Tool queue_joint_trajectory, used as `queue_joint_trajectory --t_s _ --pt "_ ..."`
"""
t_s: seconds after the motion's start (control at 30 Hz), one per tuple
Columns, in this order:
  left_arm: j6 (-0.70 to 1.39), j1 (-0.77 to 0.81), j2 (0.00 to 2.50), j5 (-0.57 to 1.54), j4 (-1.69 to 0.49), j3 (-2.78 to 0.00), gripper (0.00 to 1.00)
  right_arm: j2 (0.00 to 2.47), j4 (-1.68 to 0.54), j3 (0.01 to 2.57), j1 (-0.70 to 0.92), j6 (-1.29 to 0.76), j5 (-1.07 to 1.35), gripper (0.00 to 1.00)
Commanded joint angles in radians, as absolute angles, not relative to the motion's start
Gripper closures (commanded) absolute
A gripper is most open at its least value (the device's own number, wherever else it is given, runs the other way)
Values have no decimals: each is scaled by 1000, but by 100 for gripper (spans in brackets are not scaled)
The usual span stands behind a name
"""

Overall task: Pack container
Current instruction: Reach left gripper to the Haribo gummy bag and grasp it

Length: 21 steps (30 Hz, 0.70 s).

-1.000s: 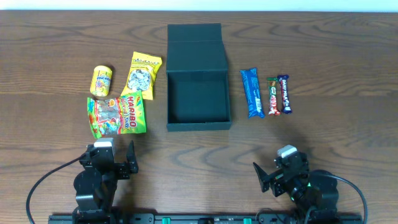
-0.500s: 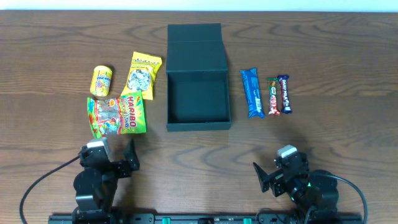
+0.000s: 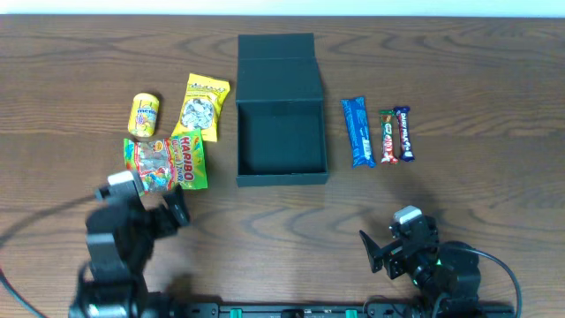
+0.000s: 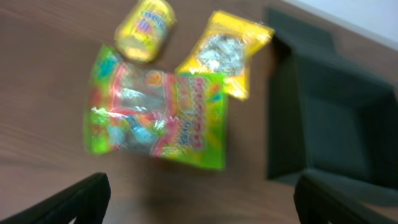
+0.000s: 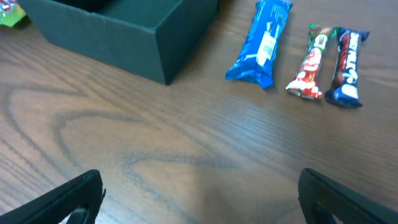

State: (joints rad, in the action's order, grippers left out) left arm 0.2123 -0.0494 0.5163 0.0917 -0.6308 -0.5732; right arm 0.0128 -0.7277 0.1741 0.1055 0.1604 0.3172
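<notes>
Box open, lid folded back, mid-table | gummy bag, yellow pack, can left of box | I count three bars right of box | left gripper near-left of box, spread, empty | right gripper near-right, spread, empty

dark green container open mid-table, haribo bag near its left, three snack bars right

dark green square container, lid flap open, empty, mid-table
</notes>
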Motion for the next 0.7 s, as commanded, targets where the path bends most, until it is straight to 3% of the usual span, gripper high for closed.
queue_joint_trajectory --t_s 0.0,0.2,0.37,0.67 --pt "84 -45 740 -62 -688 -788 5 6 -728 171 115 143 314 1" --pt "29 -45 1048 14 -686 -1057 5 6 -728 171 115 143 314 1" --pt "-26 -45 1171 109 -652 -1063 5 6 -728 171 115 143 314 1" --pt "5 -45 1538 20 -710 -1063 5 6 -728 171 115 143 314 1"
